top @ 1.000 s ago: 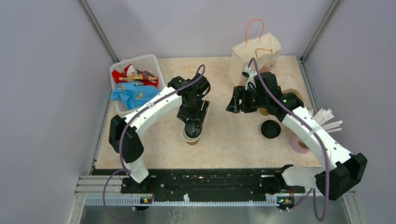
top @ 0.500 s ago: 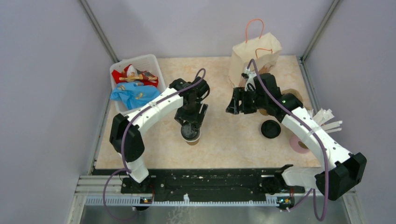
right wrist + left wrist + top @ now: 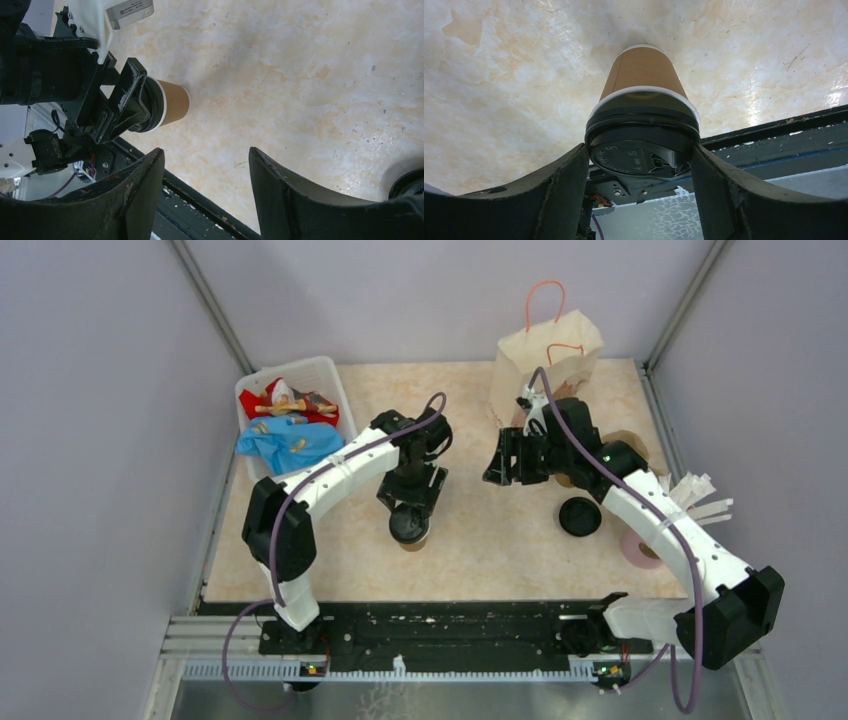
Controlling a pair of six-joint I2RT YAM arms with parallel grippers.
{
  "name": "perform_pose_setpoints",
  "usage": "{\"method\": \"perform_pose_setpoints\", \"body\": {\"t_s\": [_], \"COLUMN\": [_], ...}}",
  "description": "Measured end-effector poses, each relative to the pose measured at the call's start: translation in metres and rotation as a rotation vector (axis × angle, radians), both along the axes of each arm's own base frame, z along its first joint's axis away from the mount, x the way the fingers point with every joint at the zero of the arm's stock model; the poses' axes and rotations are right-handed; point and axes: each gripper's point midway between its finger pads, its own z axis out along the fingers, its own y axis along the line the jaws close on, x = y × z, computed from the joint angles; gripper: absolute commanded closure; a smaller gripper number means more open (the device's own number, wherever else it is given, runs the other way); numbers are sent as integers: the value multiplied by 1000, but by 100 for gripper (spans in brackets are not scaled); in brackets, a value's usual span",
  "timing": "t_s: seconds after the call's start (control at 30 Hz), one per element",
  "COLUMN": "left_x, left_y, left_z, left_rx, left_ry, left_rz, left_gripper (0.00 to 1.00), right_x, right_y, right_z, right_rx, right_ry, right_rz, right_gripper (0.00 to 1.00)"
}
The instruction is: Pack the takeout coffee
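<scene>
Embossed letters on the black lid (image 3: 640,131), too fine to read. Upright on the table (image 3: 500,550) near the middle, mouth up, long axis vertical: the brown cup (image 3: 642,75). Left gripper (image 3: 640,150) clamped on the lid rim, clear only in wrist view. Right gripper (image 3: 206,154) apart, empty. Second lid (image 3: 580,516) flat nearby.
</scene>
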Motion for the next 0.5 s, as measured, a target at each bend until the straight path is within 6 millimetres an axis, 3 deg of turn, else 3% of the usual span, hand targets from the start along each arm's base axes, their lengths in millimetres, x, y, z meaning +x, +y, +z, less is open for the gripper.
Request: {"method": "perform_pose_setpoints", "body": {"t_s": [0.27, 0.5], "left_x": [1, 1], "left_y": [-2, -2], "left_z": [-1, -1], "left_rx": [-5, -5], "left_ry": [5, 6], "left_rz": [-1, -1], "left_gripper": [20, 11], "right_x": [-1, -1], "right_y": [0, 0], "right_z": [-4, -4], "right_rx": [-5, -4], "right_ry": [7, 6], "right_rz": [1, 6], "right_gripper": [38, 38]}}
